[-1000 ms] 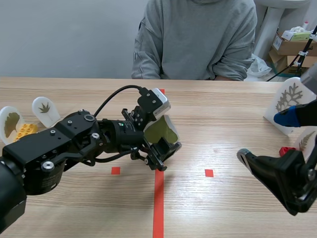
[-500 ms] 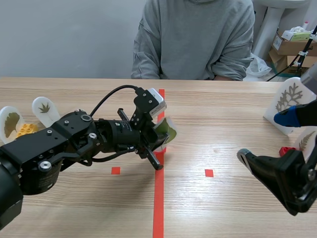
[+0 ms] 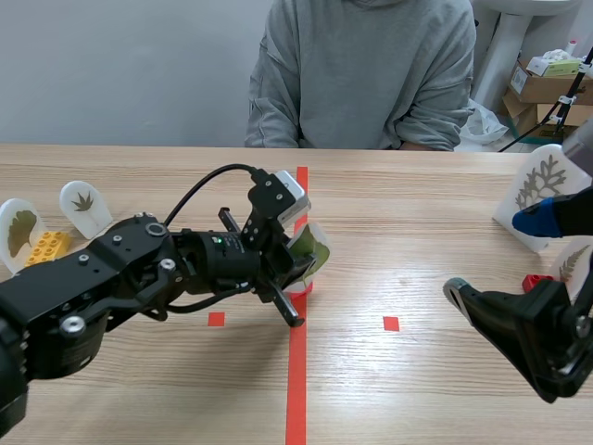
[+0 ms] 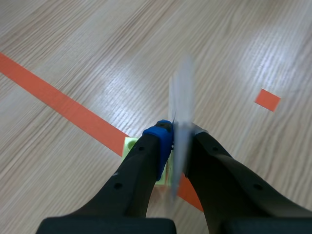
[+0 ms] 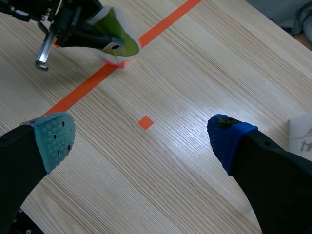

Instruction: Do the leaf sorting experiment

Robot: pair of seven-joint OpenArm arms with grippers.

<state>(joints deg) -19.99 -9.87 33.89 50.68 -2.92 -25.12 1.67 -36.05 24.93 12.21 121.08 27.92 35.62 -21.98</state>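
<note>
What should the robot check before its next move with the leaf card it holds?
1. Left pincer shut on the leaf card: ok.
2. Card over the red tape line: ok.
3. Card's lower end touching the table: cannot tell.
4. Right pincer open, well apart from the card: ok.
5. Two standing cards at the far left, apart from the held card: ok.

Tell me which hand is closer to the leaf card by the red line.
Left. The left hand is shut on the leaf card; the right hand sits open, far from it.

leaf card (image 4: 181,112) — blurred, face unreadable
</note>
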